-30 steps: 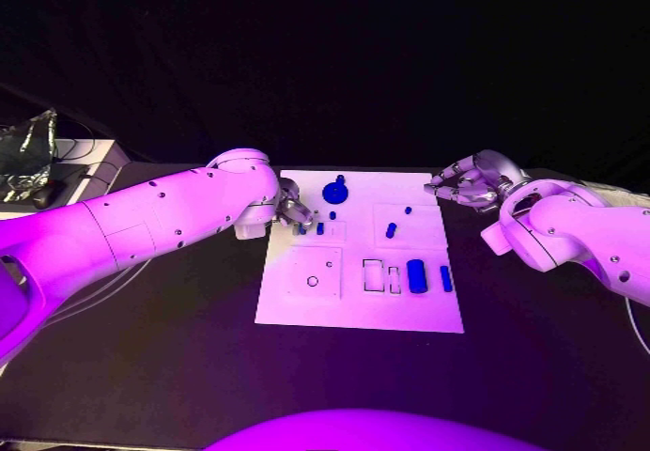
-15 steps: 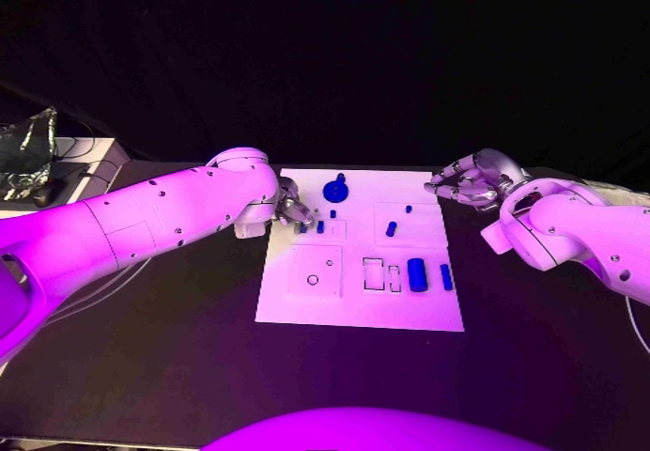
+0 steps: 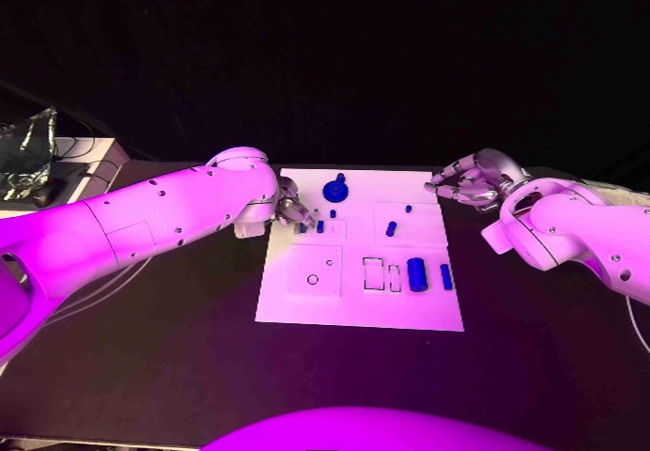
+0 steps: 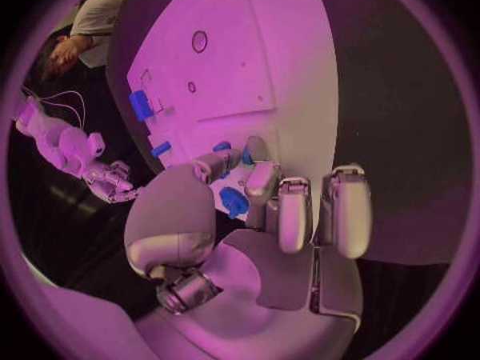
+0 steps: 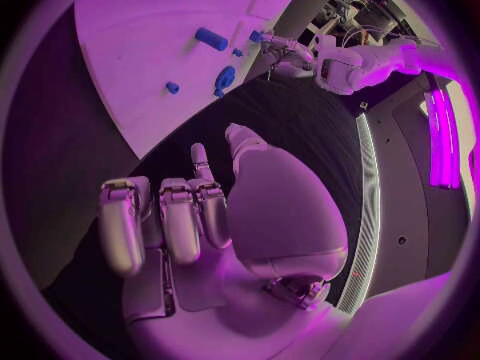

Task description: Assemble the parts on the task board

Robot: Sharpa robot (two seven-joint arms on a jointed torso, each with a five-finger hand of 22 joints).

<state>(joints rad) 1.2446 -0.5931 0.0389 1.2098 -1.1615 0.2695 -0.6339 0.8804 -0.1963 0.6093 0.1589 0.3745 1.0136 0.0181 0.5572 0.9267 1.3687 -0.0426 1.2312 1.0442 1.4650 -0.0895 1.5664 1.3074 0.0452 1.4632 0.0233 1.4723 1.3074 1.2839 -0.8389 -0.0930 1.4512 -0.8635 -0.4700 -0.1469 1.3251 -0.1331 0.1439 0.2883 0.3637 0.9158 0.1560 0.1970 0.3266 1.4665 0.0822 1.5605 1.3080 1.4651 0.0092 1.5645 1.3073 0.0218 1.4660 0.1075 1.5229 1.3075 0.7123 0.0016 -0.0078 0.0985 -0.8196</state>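
Observation:
The white task board [image 3: 359,301] lies in the middle of the black table. My left hand [image 3: 291,212] hovers at the board's far left part, and a small blue part [image 4: 233,202] sits pinched between its thumb and a finger. A blue round part [image 3: 334,193], a short blue peg [image 3: 390,228] and two upright blue blocks [image 3: 417,275] are on the board. My right hand [image 3: 469,183] hangs off the board's far right corner, with its fingers [image 5: 165,220] curled in and nothing in them.
Empty rectangular slots [image 3: 373,272] and a round hole [image 3: 313,280] mark the board's near half. A pale shelf with cables [image 3: 48,155] stands at the far left of the table.

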